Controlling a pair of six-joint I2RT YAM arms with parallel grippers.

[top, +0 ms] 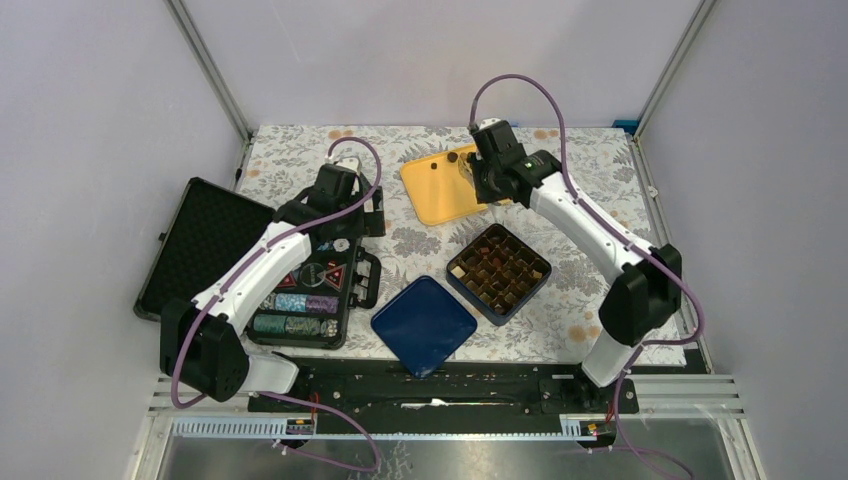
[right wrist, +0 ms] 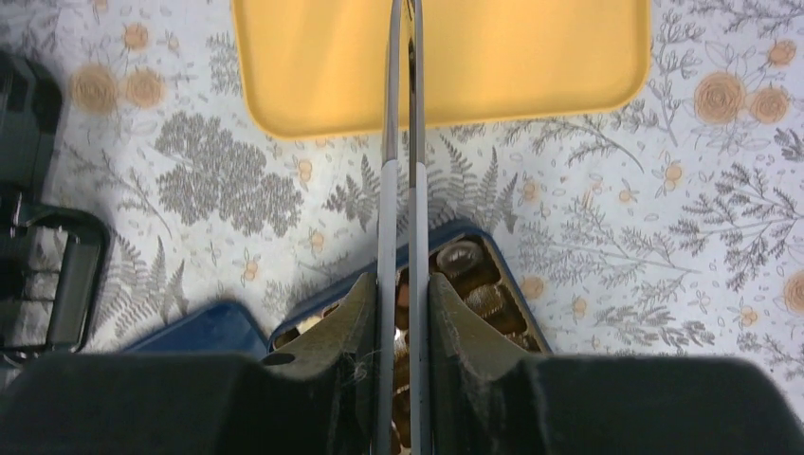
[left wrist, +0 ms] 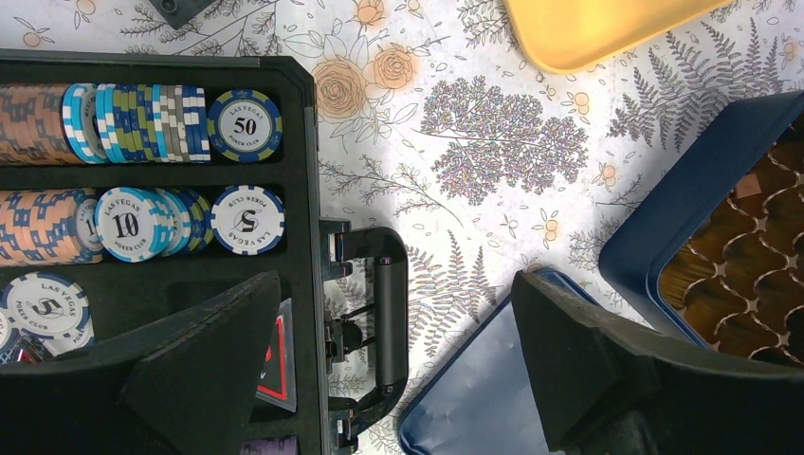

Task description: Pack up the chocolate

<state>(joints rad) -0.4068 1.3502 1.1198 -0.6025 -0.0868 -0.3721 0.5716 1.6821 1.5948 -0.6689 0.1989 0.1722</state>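
A yellow tray [top: 438,190] lies at the back middle with two small dark chocolate pieces [top: 433,168] on it. A blue box [top: 498,272] with brown dividers stands in front of it; the right wrist view shows chocolates [right wrist: 463,259] in its cells. My right gripper [top: 480,180] hovers at the tray's right edge and is shut on metal tweezers [right wrist: 387,142], whose prongs reach over the tray [right wrist: 531,66]; their tips are out of frame. My left gripper [left wrist: 393,351] is open and empty above the poker case handle [left wrist: 389,303].
The blue lid [top: 424,325] lies at the front middle and shows in the left wrist view [left wrist: 484,398]. An open black case [top: 305,290] with rows of poker chips [left wrist: 245,125] sits at the left. The flowered cloth [top: 580,180] covers the table.
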